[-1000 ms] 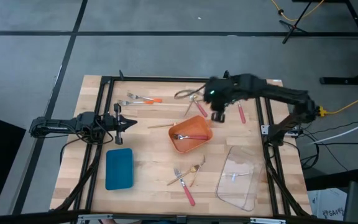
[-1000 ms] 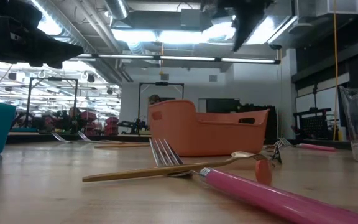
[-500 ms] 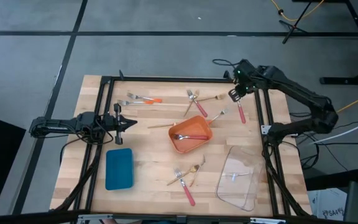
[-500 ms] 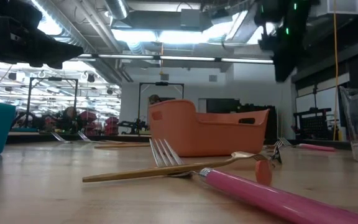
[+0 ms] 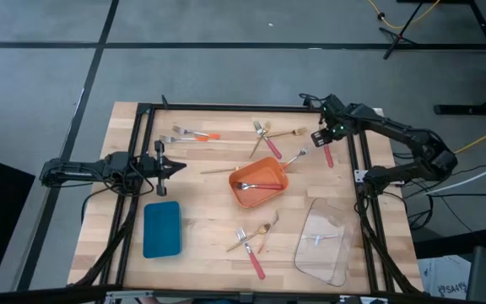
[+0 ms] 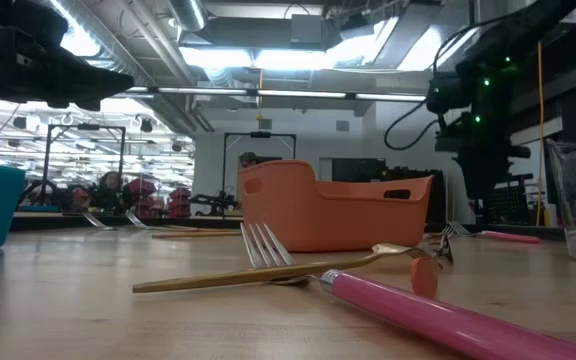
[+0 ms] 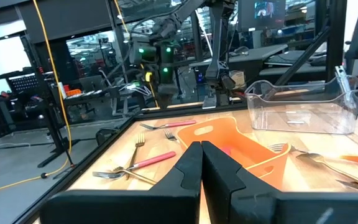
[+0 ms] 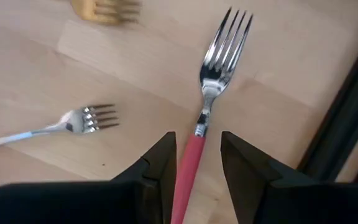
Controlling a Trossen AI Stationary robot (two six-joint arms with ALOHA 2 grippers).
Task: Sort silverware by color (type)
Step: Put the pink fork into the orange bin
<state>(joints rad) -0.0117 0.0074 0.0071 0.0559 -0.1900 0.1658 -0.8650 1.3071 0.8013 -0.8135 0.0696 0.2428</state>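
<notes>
Right gripper [image 5: 321, 139] now low at the table's far right, moved from above the orange tray a second ago to a spot directly over a pink-handled fork [image 8: 205, 127]. Fingers [image 8: 163, 160] spread narrowly, one on each side of the pink handle, not closed on it. Nothing held. Orange-handled fork [image 8: 73, 123] lying just beside, gold tines [image 8: 106, 9] past it.

Left gripper [image 5: 178, 167] unchanged, parked at mid-left, fingers pressed together, empty.

Nearest the front edge: pink-handled fork [image 6: 438, 318] crossing a gold fork [image 6: 268, 265], with another gold fork [image 5: 267, 231] alongside in the high view. No shift from earlier frames.

Blue tray [image 5: 161, 229] at near left: nothing seen inside. Clear tray [image 5: 321, 242] at near right: contents cannot be judged beyond faint marks on its floor. Orange tray [image 5: 258, 181] at centre: one pink-handled fork [image 5: 256, 186] lying inside.

Farther back: gold fork [image 5: 218, 170] left of the orange tray, orange-handled fork [image 5: 294, 157] at its right corner. Along the far side: forks with orange handle [image 5: 190, 134] at left, crossed pair [image 5: 263, 138] at centre, gold fork [image 5: 292, 133] beside.
</notes>
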